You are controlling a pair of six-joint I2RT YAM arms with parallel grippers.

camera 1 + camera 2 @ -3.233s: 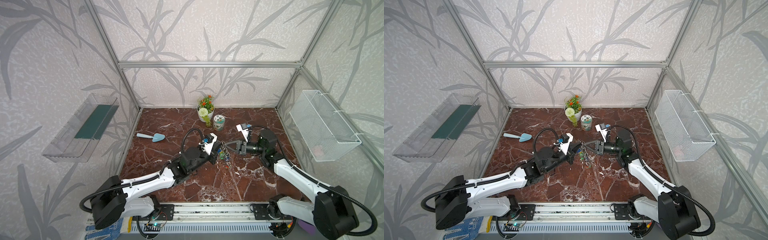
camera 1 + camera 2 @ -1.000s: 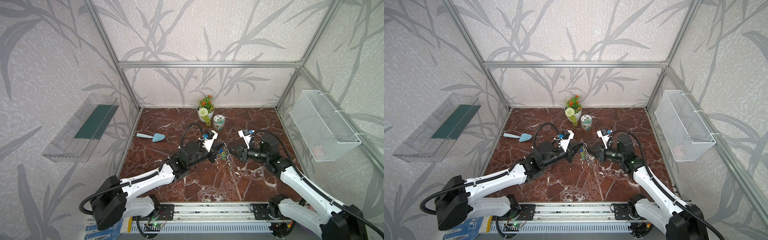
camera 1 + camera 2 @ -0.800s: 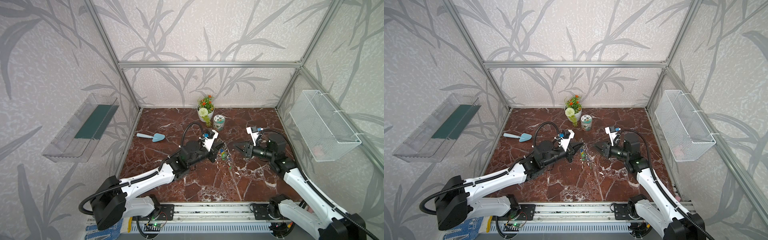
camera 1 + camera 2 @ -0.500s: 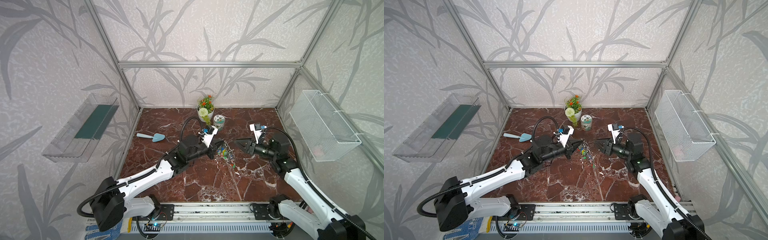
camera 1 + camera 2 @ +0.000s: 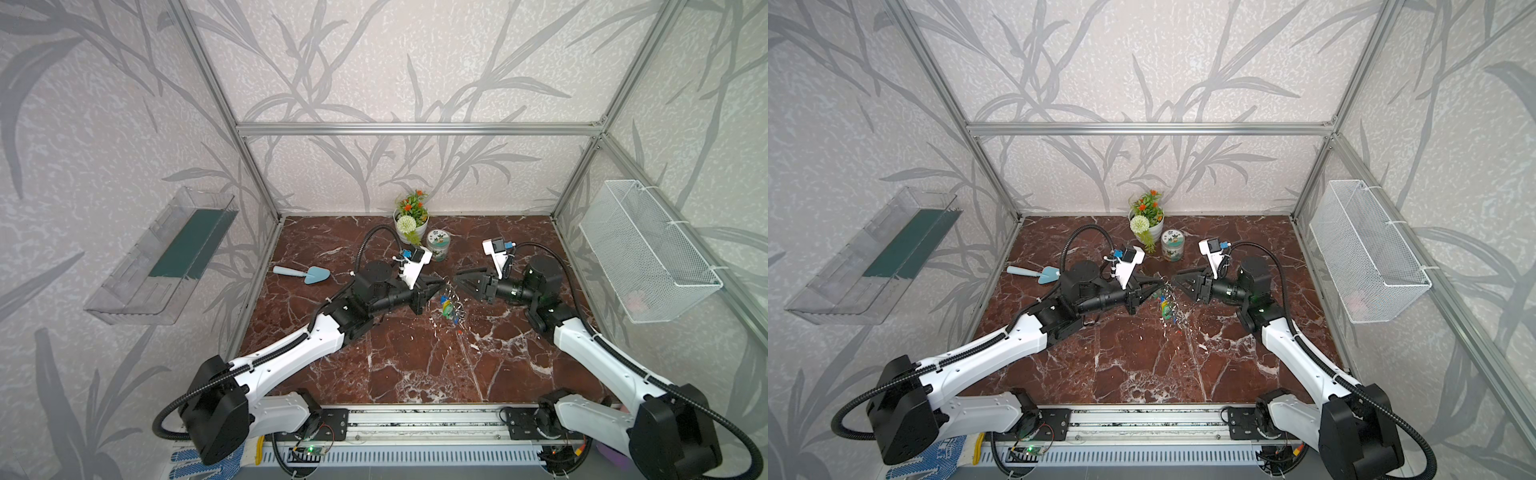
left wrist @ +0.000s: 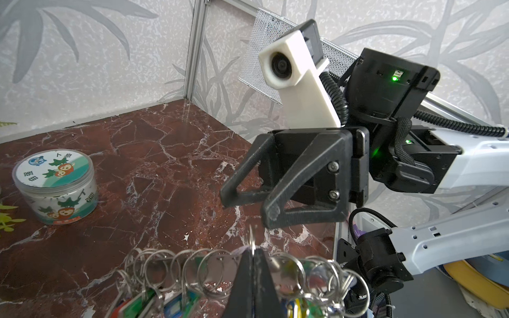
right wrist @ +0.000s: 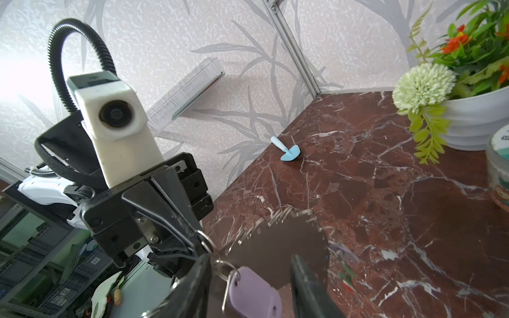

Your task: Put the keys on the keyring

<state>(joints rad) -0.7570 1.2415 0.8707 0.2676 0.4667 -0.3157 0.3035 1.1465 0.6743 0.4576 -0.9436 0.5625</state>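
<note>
This was a robot lab cell dressed like a home corner: an aluminium frame (image 5: 415,129) held leaf-patterned wallpaper panels (image 5: 374,62) around a marble-look surface (image 5: 415,365), and a white left arm (image 5: 291,357) and right arm (image 5: 602,361) were mounted on a rail (image 5: 415,419) along its front edge

Shiny metal keyring (image 6: 203,271) (tags (image 6: 140,301) seemingly plastic)

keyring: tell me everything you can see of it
The keyring is a silvery metal loop strung with many small split rings, grey keys and green, blue and yellow plastic tags. The left gripper is shut on its top, fingers pinching the loop, so the bunch hangs over the marble table; contact below is unclear. A lilac tag hangs beside the grip. The right gripper stands open, apart.
</note>
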